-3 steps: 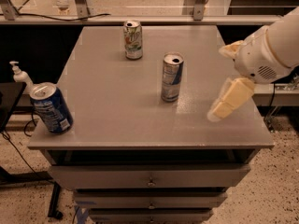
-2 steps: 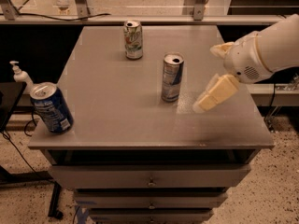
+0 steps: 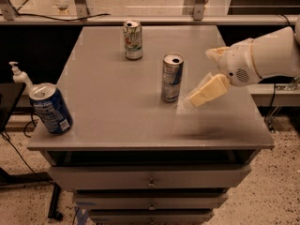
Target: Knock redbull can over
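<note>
The redbull can (image 3: 171, 78) is slim, silver and blue, and stands upright near the middle of the grey table (image 3: 117, 107). My gripper (image 3: 202, 93) comes in from the right on a white arm, just above the tabletop. Its cream-coloured fingertip is a short way to the right of the can, level with the can's lower half. There is a small gap between them.
A white-and-green can (image 3: 133, 39) stands upright at the back of the table. A wider dark-blue can (image 3: 50, 108) stands upright at the front left corner. A soap pump bottle (image 3: 18, 76) stands off the table's left side. Drawers sit below the tabletop.
My gripper has moved left across the table toward the redbull can. The can has not moved and still stands upright.
</note>
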`<state>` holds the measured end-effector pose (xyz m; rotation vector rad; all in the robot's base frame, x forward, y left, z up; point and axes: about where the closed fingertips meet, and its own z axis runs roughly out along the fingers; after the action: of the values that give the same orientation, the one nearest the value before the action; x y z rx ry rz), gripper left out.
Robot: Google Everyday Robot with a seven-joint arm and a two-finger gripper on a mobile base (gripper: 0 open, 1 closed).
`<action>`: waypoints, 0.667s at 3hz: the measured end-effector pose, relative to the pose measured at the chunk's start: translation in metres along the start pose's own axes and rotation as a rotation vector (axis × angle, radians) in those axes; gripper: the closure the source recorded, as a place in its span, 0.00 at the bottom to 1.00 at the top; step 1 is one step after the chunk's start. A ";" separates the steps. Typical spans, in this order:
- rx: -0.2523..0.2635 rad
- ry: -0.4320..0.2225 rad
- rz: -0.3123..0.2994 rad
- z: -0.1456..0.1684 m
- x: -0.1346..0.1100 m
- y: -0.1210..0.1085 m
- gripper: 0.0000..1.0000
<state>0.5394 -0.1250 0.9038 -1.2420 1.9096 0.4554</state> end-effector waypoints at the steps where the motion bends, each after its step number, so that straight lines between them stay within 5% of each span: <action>1: 0.003 -0.017 0.002 0.000 -0.002 0.000 0.00; 2: 0.002 -0.113 -0.007 0.016 -0.011 -0.007 0.00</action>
<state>0.5542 -0.1113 0.9033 -1.1965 1.8095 0.5094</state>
